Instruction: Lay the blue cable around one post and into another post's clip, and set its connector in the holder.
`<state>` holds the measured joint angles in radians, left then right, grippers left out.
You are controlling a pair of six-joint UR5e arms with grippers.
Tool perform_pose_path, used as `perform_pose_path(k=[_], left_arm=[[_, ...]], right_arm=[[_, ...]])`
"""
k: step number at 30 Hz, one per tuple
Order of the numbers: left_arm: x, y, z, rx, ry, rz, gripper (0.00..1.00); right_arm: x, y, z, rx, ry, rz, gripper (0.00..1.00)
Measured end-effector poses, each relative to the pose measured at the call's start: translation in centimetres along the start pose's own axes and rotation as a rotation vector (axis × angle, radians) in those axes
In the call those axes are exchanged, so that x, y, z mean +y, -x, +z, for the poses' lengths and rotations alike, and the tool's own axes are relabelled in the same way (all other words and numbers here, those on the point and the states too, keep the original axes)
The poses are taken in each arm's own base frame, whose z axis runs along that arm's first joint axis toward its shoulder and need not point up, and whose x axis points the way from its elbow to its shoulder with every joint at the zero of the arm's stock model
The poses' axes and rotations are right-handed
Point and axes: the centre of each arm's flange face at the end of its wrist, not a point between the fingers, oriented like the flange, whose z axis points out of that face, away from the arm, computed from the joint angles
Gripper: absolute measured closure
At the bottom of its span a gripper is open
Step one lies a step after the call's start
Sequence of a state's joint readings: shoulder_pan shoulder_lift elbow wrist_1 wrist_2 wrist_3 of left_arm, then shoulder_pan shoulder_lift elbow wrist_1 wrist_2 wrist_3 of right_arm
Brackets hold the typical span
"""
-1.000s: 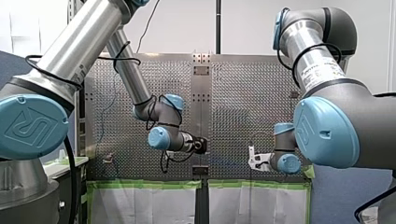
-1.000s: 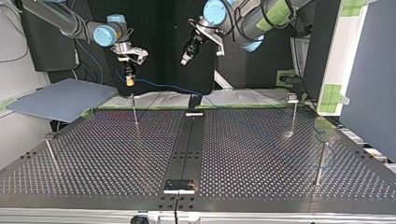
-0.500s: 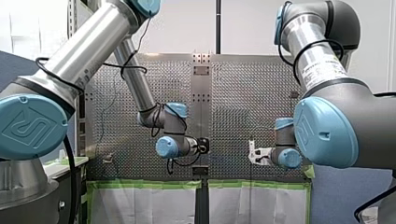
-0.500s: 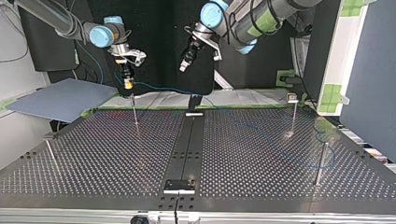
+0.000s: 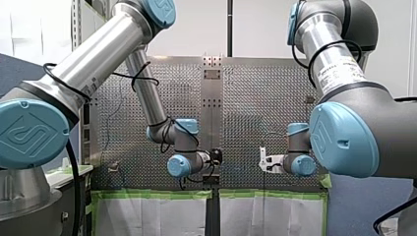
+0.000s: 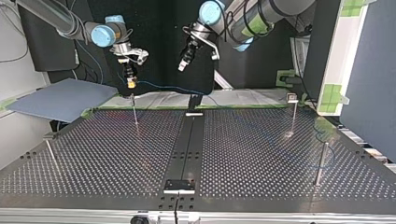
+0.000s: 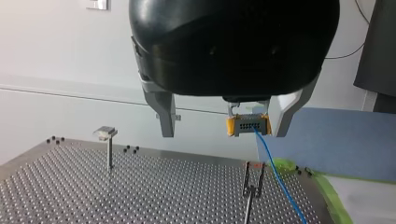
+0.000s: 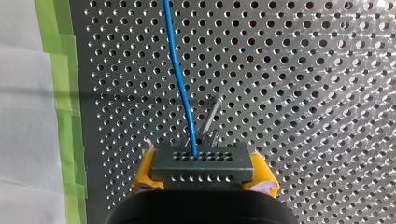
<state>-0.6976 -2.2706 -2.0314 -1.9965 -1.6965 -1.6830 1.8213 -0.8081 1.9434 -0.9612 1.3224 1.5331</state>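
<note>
Right gripper (image 8: pixel 203 173) is closed on the grey connector (image 8: pixel 203 161) with its yellow pads (image 8: pixel 142 175), just above a clip post (image 8: pixel 208 122). From the connector the blue cable (image 8: pixel 180 84) runs ahead over the perforated counter (image 8: pixel 303 93). Near it, the left gripper (image 7: pixel 223 130) hangs with its metal fingers apart.

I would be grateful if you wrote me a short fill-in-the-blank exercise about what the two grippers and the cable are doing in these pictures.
1. My right gripper is shut on the grey ___.
2. The cable that runs out of that part is ___ in colour.
3. My left gripper is ___ and holds nothing.
4. The pads of my right gripper are ___.

Missing words: connector; blue; open; yellow.
</note>
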Motion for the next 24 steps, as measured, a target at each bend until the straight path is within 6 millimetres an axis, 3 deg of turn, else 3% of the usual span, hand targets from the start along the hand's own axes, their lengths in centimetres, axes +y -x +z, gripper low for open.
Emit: perform_pose_path(k=[6,17,24], left_arm=[[-0.6,-1.8,0.0,-0.012,-0.013,-0.003,0.0],[-2.2,-5.0,2.3,-0.021,-0.02,-0.005,0.0],[-2.5,-6.0,3.9,-0.001,0.005,-0.005,0.0]], right_arm=[[-0.3,0.0,0.0,0.0,-0.006,0.0,1.0],[-0.9,0.0,0.0,0.003,-0.025,-0.002,1.0],[-1.2,0.0,0.0,0.005,-0.03,-0.003,1.0]])
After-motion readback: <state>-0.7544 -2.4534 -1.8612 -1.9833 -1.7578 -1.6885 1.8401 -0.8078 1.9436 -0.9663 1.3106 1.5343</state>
